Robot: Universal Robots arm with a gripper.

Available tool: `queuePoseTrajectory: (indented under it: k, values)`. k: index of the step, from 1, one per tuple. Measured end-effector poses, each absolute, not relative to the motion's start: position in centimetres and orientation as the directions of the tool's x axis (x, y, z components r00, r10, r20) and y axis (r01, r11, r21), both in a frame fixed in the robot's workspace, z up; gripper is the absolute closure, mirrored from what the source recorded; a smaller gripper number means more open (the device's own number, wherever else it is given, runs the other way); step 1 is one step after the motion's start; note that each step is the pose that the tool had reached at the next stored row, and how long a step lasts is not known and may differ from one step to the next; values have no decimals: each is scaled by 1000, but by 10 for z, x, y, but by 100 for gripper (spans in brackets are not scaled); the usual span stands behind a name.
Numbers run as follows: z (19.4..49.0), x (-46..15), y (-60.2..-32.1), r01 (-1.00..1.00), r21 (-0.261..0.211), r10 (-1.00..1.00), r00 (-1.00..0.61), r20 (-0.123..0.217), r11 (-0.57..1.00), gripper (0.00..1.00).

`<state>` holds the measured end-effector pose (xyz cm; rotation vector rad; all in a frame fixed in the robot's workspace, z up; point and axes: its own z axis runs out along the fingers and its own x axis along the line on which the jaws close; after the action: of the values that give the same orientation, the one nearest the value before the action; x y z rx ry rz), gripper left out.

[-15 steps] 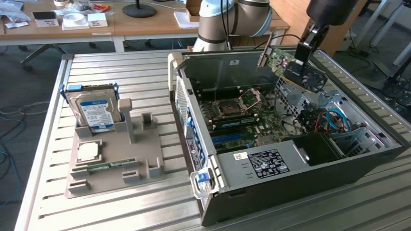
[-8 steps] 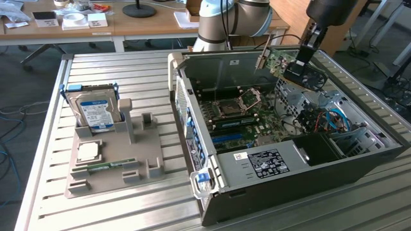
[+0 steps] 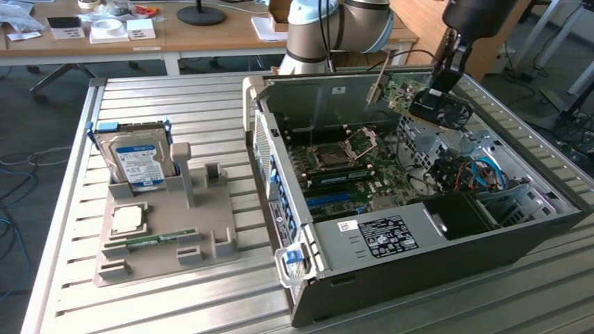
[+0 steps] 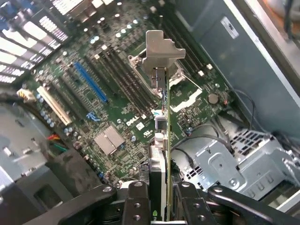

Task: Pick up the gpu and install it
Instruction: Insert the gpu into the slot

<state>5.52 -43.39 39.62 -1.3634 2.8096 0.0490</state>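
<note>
The gpu (image 3: 436, 103), a green card with a black round fan, hangs in the air above the open computer case (image 3: 483, 250), over its far right part. My gripper (image 3: 444, 82) is shut on it from above. In the wrist view the gpu (image 4: 161, 154) is seen edge-on between the black fingers (image 4: 136, 201), with its silver bracket (image 4: 161, 51) pointing away. Below it lies the green motherboard (image 4: 117, 108) with a blue slot (image 4: 90, 82) and a white slot (image 4: 55, 104).
A grey holder tray (image 3: 167, 236) on the slatted table at the exterior view's left carries a blue-labelled hard drive (image 3: 136, 161), a cpu (image 3: 128, 220) and a RAM stick (image 3: 153, 241). Cables (image 3: 464, 174) and a drive cage (image 4: 234, 159) sit inside the case. A wooden desk (image 3: 139, 38) stands behind.
</note>
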Motion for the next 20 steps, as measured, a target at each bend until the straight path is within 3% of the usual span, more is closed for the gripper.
queuePoseTrajectory:
  k: [20]
  values:
    - [394,55,-434,-950,20,-949,-314,-30,313,73]
